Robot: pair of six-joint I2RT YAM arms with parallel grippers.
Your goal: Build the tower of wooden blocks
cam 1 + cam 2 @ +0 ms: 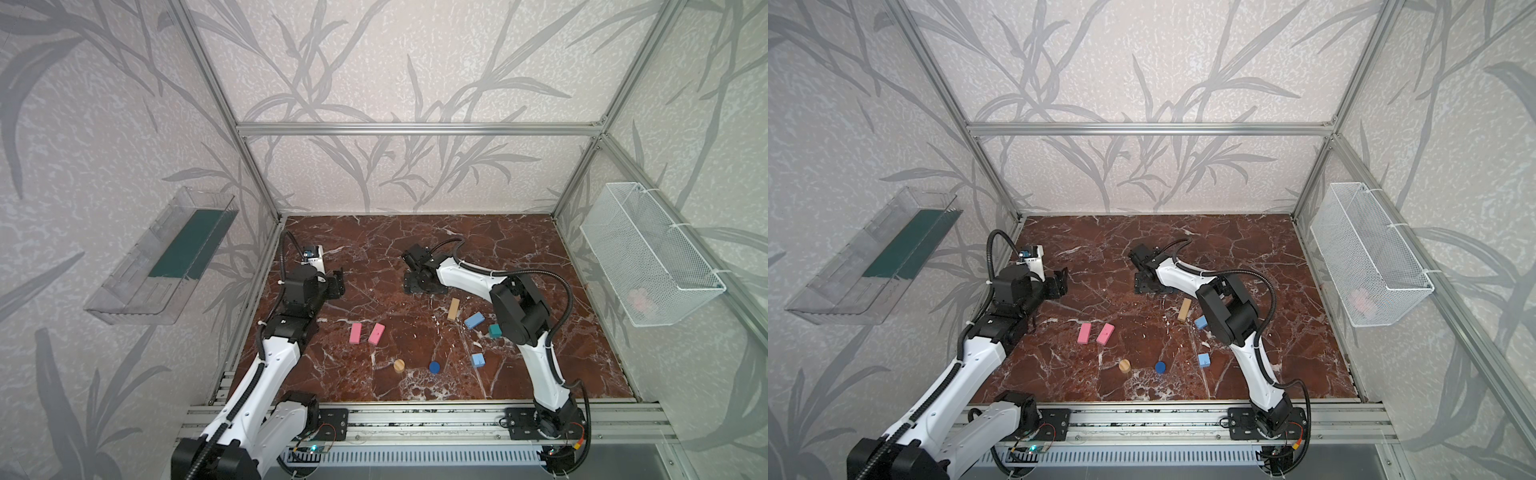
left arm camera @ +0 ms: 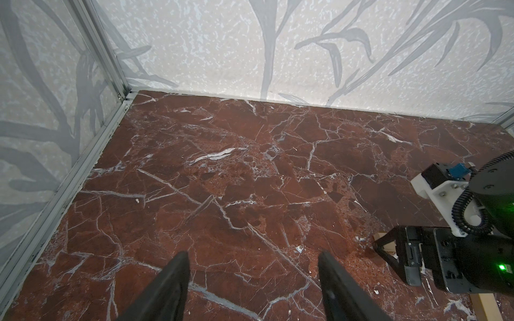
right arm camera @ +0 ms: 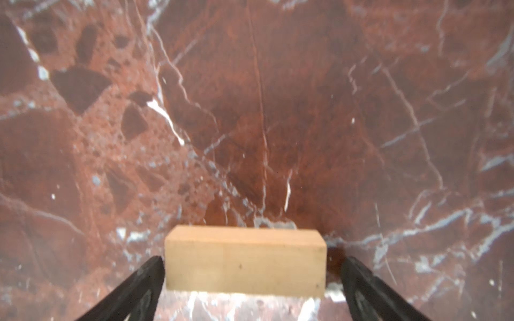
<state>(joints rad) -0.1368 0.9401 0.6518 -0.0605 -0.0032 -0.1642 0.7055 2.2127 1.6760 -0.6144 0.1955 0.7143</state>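
Nearest the front rail (image 1: 415, 409) stand the tan cylinder (image 1: 399, 365), the dark blue cylinder (image 1: 434, 366) and 1 light blue block (image 1: 478, 360). A little farther lie the 2 pink bars (image 1: 355, 333), side by side. To their right are the teal cube (image 1: 494, 331), the other light blue block (image 1: 474, 320) and 1 tan bar (image 1: 453, 308). No block rests on another, so the tower is not begun.

Farther still, near the middle of the marble table (image 1: 374, 249), the right gripper (image 3: 253, 261) is low over the second tan bar (image 3: 244, 250). Its fingers are spread wide, 1 at each short end of this bar. The bar lies flat on the marble, and a gap shows at 1 end at least, so it is not clamped. This looks like the laying of the base. To do it well, the gripper should rise straight up, because a finger that brushes an end would turn the bar. The other tan bar should then come parallel, close beside it.

The left gripper (image 2: 253, 255) hangs to the left, fingers apart, holding nothing.

For room, the right arm's elbow is just beside the teal cube, so reaching there needs care. Beyond both grippers the marble is free up to the back wall (image 1: 415, 195), and the framed side walls are well apart from the bar
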